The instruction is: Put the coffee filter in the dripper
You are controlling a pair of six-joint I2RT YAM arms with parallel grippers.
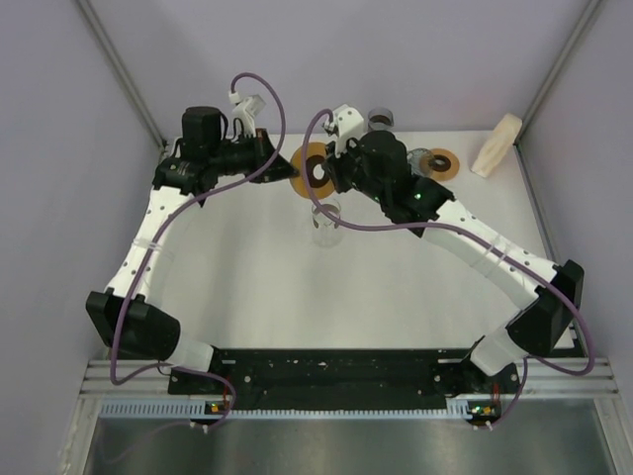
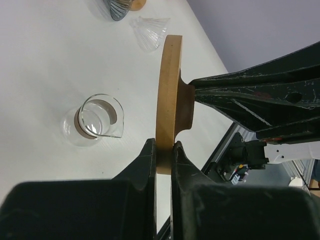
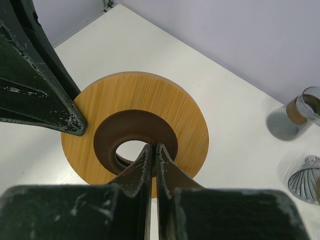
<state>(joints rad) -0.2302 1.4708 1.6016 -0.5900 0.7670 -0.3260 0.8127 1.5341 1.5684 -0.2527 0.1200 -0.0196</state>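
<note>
Our left hand (image 2: pixel 164 148) is clamped nearly shut on the rim of a wooden ring (image 2: pixel 168 85). Our right hand (image 3: pixel 154 148) pinches the dark inner collar of the same ring, one finger through the hole. We hold the ring on edge between us, its flat face turned toward the right hand. A glass jar (image 1: pixel 326 223) stands on the counter (image 1: pixel 247 267) just below and nearer to us. Neither hand holds a filter.

We judge the filter to be the pale wedge (image 1: pixel 497 143) lying well off to the right of the right hand, by the counter's far right corner. Its long axis slants toward that corner. The glass cone (image 3: pixel 307 185), which we take for the dripper, sits between the right hand and that wedge, close to the hand's right side. The right arm is plainly the nearer one. Before it can reach rightward for the wedge, we expect it must let go of the ring.
</note>
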